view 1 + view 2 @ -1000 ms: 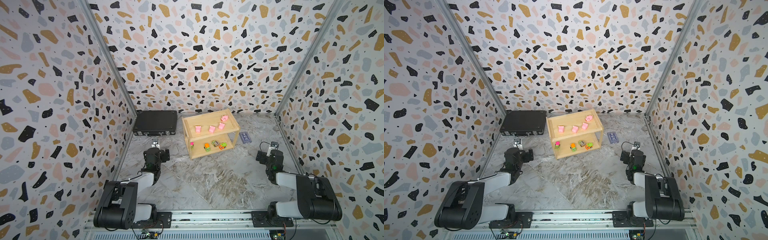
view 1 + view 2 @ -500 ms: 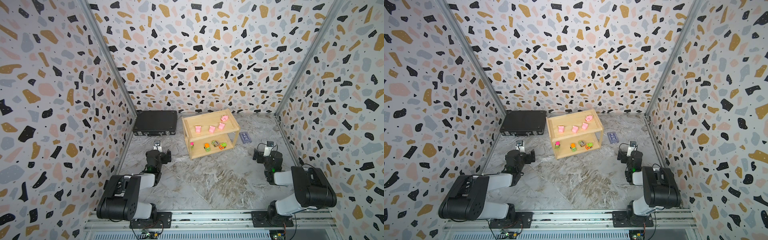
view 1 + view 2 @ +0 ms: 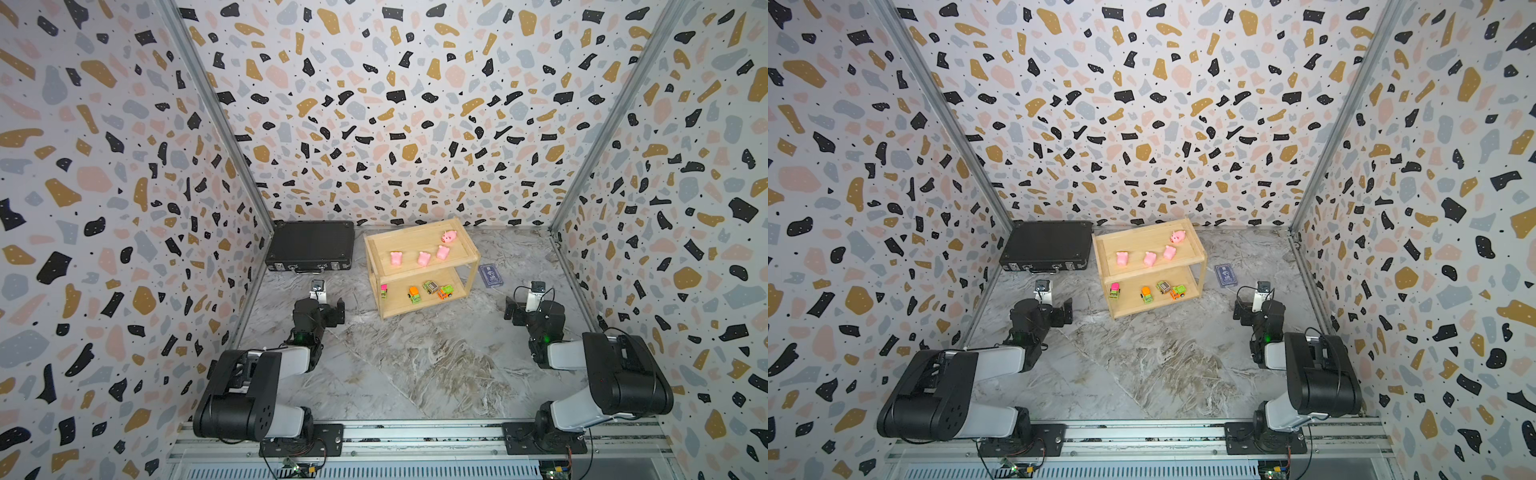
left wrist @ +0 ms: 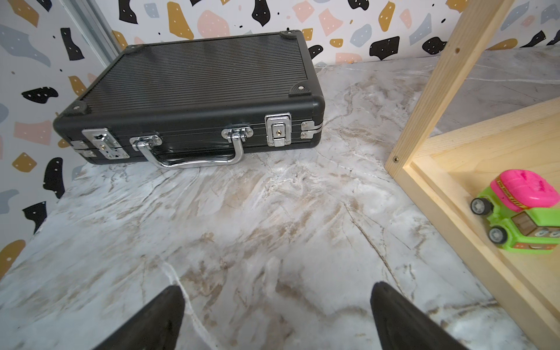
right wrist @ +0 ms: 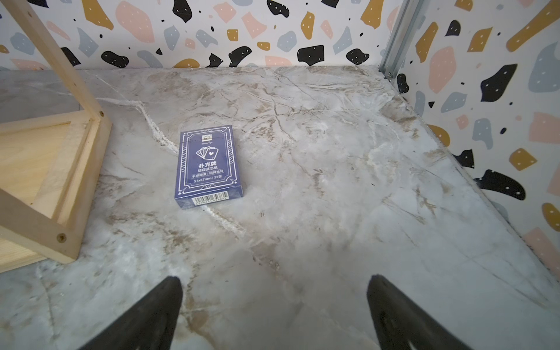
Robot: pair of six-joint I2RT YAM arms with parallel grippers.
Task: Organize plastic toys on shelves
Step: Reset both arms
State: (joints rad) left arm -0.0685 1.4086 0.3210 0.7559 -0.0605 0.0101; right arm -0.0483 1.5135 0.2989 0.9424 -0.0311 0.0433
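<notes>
Both arms (image 3: 249, 374) are folded back less than a second ago. Left gripper (image 4: 275, 291) and right gripper (image 5: 274, 281) are held wide open and empty. Well ahead of the fingers (image 4: 157, 318), between the two pairs, the shelves (image 3: 428, 271) are seen: pigs (image 3: 423, 258) above, vehicles (image 3: 414, 295) below. Sorting is judged complete; only parking is called for.

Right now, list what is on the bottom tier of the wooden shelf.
Four toy cars: a pink-topped car, an orange car, an olive car and a green-orange car. The top tier covers the back of the bottom tier, so anything there is hidden.
</notes>
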